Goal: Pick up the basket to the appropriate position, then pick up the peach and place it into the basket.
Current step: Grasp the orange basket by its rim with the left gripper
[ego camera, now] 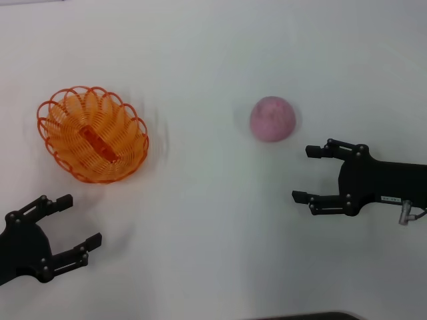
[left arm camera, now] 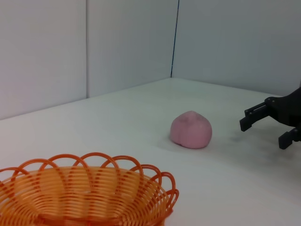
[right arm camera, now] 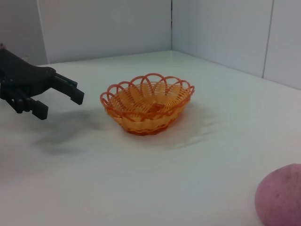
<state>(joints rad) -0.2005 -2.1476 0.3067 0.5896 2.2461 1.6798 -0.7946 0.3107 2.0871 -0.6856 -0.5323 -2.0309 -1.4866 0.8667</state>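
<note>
Two open, empty grippers for you: the left gripper sits lower left, just below the basket at upper left. Your right gripper is mid-right, spread wide, near the peach at upper centre-right on the table.

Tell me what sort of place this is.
Probably a lab test bench: a bare white table walled by plain panels, holding only a basket and a peach.
</note>
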